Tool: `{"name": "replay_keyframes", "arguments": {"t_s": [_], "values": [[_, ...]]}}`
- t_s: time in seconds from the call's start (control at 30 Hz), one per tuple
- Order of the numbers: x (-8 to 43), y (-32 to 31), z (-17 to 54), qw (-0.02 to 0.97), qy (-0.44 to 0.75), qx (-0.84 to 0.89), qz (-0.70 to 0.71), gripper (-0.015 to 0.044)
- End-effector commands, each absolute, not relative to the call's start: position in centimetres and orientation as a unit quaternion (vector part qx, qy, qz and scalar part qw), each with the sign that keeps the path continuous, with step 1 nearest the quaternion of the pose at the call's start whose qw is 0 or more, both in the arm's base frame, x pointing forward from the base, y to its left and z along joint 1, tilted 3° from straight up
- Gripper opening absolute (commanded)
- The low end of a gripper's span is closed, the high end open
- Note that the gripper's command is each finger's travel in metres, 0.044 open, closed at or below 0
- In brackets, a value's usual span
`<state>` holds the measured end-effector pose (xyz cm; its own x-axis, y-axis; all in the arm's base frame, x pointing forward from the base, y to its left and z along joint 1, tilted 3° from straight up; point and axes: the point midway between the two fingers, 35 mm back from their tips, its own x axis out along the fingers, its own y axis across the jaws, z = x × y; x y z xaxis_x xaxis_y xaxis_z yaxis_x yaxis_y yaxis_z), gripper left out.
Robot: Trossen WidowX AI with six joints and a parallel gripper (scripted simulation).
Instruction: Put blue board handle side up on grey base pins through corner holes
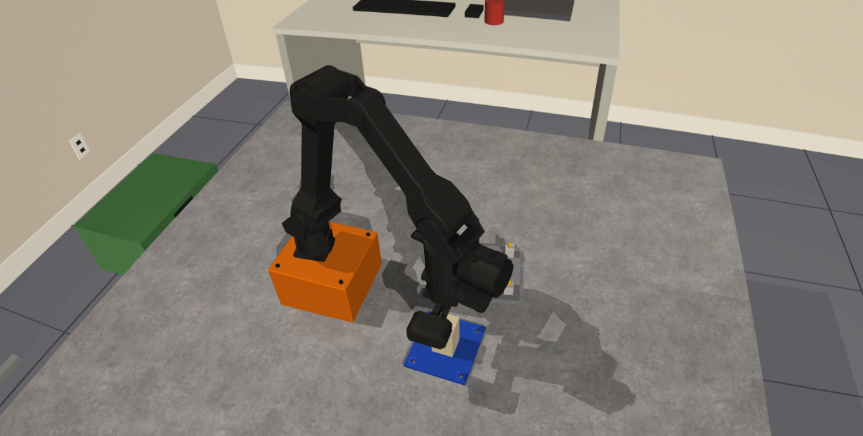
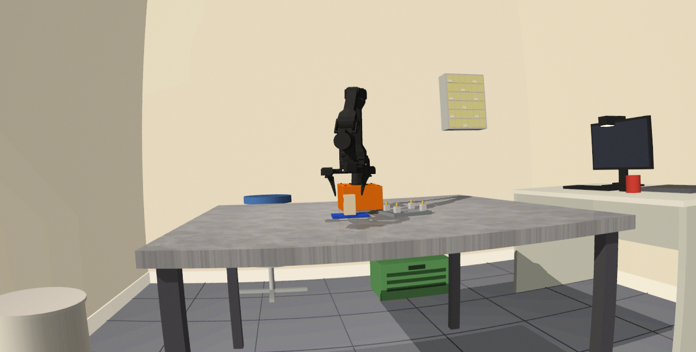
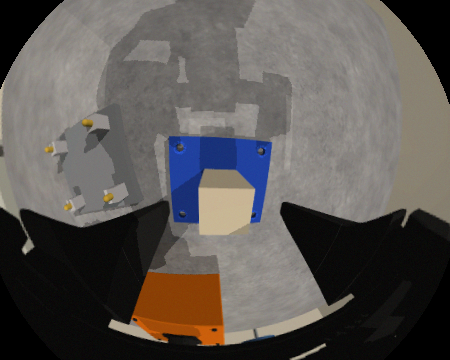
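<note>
From where I stand, the surface (image 1: 603, 216) (image 2: 292, 233) (image 3: 335, 100) looks like matt, mottled grey stone or concrete, though its front edge, low in the exterior view, has streaks rather like wood grain. The board (image 1: 437, 368) (image 2: 335, 215) (image 3: 185, 172), at the centre of the wrist view, looks like smooth blue plastic; its handle (image 1: 448, 339) (image 2: 349, 204) (image 3: 226, 210) is plain, matt beige. The pins (image 1: 510, 245) (image 2: 396, 204) (image 3: 87, 123), left in that view, have a golden, metal look. The jaws (image 2: 348, 195) are dark, matt black. The orange block (image 1: 313, 294) (image 2: 360, 197) (image 3: 180, 299) appears smooth and matt.
</note>
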<state>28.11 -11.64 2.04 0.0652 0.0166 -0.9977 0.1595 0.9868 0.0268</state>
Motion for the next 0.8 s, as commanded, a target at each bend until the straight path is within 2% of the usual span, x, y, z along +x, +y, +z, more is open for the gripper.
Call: {"name": "replay_keyframes", "arguments": {"t_s": [0.0, 0.77], "values": [[28.0, -11.5, 1.3, 0.725, 0.683, 0.068, -0.048, 0.0440], [28.1, -11.3, -2.3, 0.725, 0.683, 0.068, -0.048, 0.0440]]}}
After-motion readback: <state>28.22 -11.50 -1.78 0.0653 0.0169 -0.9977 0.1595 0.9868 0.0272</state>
